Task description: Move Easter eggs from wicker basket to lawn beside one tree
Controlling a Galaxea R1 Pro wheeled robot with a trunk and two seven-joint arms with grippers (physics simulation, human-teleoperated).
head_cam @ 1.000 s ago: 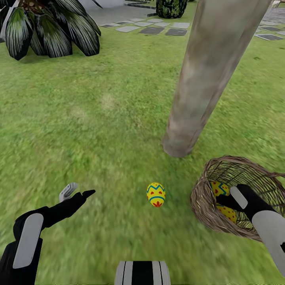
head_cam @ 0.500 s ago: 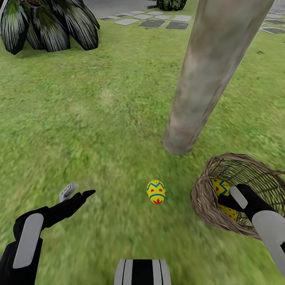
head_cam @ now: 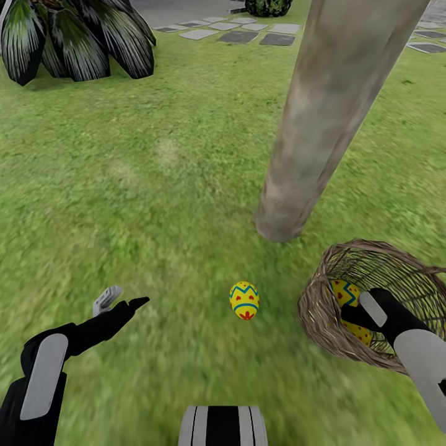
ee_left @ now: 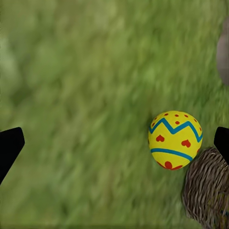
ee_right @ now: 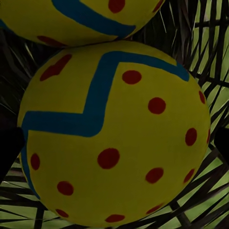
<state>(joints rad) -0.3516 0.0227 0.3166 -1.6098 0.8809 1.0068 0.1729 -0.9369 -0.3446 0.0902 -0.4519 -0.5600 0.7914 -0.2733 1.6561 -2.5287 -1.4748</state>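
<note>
1. One Easter egg (head_cam: 244, 300) lies on the lawn (head_cam: 155, 204) near the tree (head_cam: 310, 155).
2. Two eggs (head_cam: 344, 292) remain inside the tilted wicker basket (head_cam: 322, 310).
3. Right tool (head_cam: 354, 321) reaches into the basket; whether it grips cannot be told.
4. Left tool (head_cam: 121, 300) hovers over grass, spread apart, empty.

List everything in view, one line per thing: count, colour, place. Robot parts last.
Easter egg on the lawn: one, yellow with blue zigzag and red marks, between tree trunk and robot.
Easter eggs in the basket: two, same pattern, touching.
Wicker basket: one, brown, tipped, right of the loose egg.
Tree trunk: one, grey-brown, beyond the egg.
Palm: one, dark green, far left.
Paving slabs: several, grey, far edge.
Lawn: green, all around.
Left end effector: black and grey, open over grass.
Right end effector: black, inside the basket at an egg.
</note>
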